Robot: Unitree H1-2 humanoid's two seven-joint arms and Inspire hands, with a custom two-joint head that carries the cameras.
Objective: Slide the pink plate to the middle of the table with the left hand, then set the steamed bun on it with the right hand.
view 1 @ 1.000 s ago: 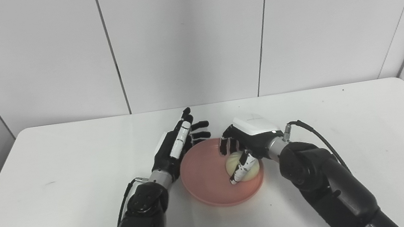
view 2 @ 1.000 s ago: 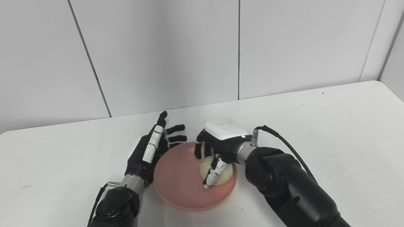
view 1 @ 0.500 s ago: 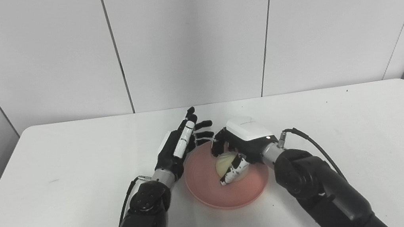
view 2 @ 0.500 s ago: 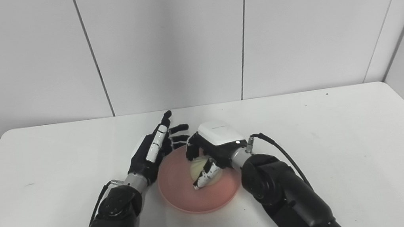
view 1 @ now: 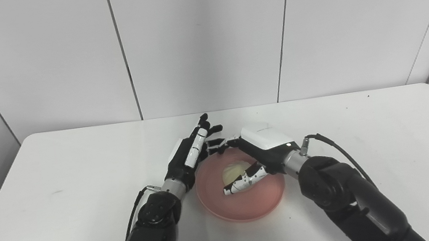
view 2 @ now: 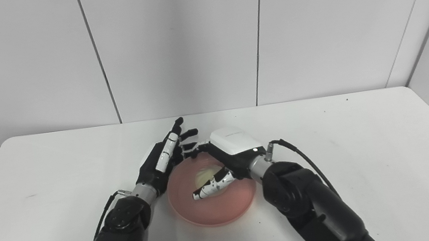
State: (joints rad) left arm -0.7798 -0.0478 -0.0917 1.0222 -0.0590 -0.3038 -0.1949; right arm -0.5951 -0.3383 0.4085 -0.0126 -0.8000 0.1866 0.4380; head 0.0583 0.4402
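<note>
The pink plate [view 1: 248, 204] lies near the middle of the white table [view 1: 59, 190]. The pale steamed bun [view 1: 234, 172] rests on the plate, also seen in the right eye view [view 2: 205, 177]. My right hand [view 1: 255, 152] hovers over the bun with its fingers spread; the thumb reaches past the bun's front, and the bun sits free under the palm. My left hand [view 1: 191, 151] is open with fingers straight, edge-on against the plate's far left rim.
White wall panels stand behind the table's far edge. The table [view 2: 373, 156] stretches wide on both sides of the arms. A cable loops off my right wrist [view 1: 328, 141].
My right hand has opened off the bun, fingers spreading outward and the hand lifting slightly. The bun stays on the plate. The left hand has hardly moved.
</note>
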